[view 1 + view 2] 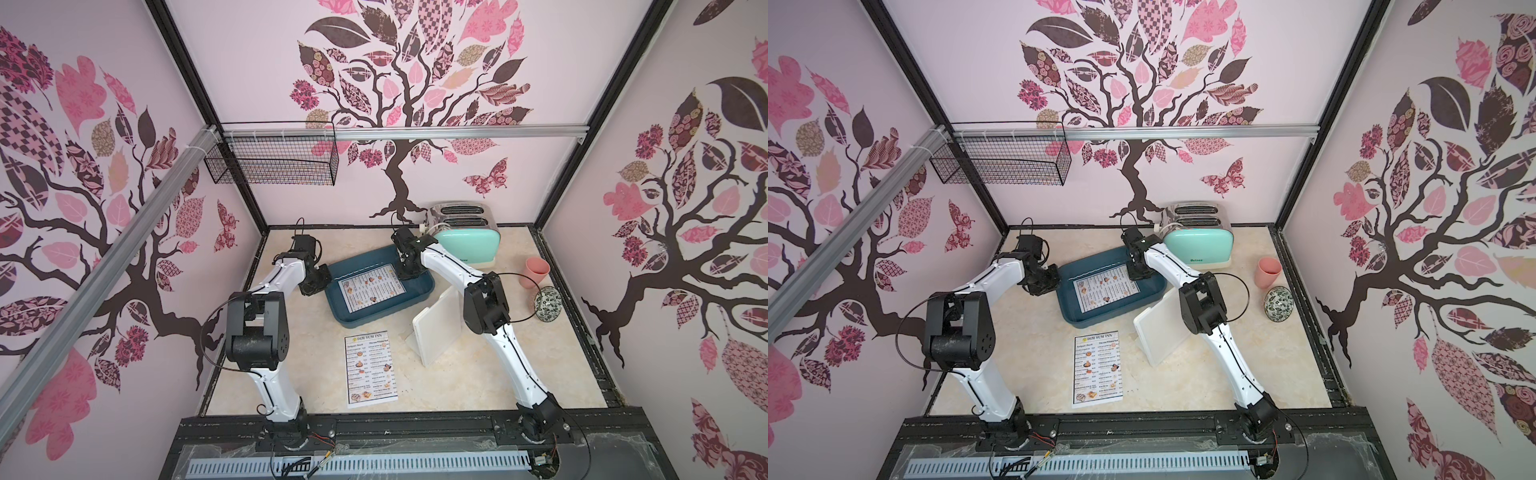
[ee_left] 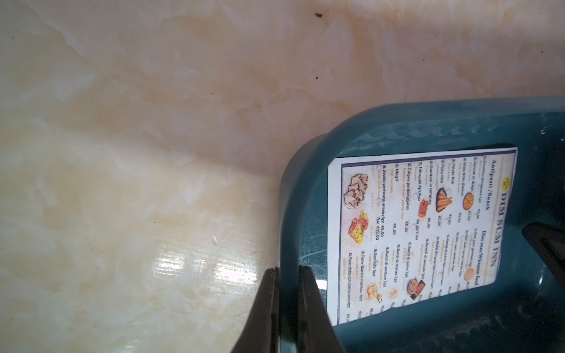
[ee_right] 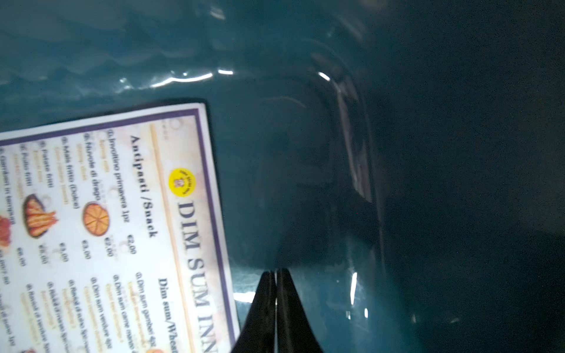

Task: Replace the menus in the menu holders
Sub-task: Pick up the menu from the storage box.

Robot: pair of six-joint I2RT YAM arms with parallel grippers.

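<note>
Menus first, my helper is saying: where are they lying?

Me: One is lying flat on the floor of the tray. The other menu is lying face up on the table, nearer my bases. The holder is standing tilted just beside that one, showing me a plain white face.

Helper: And your jaws?

Me: My left gripper is clamping the tray's rim, one finger outside the wall and one inside. My right gripper is reaching into the tray with its jaws pinched together, tips just beside the sheet's heading edge. I'm not seeing any paper between them.

Helper: So how are you getting it out?

Me: I'm judging that a pinch from above is catching nothing on a sheet this flat. I'm thinking of opening the jaws, pressing one finger on the paper and sliding it toward the wall so an edge is lifting. Then I'd be closing on that edge, with my left steadying the tray.

Helper: Count?

Me: I'm counting two menus, one holder, one tray and two grippers. Further out I'm counting one toaster, one cup, one bowl and one wire basket on the wall.
</note>
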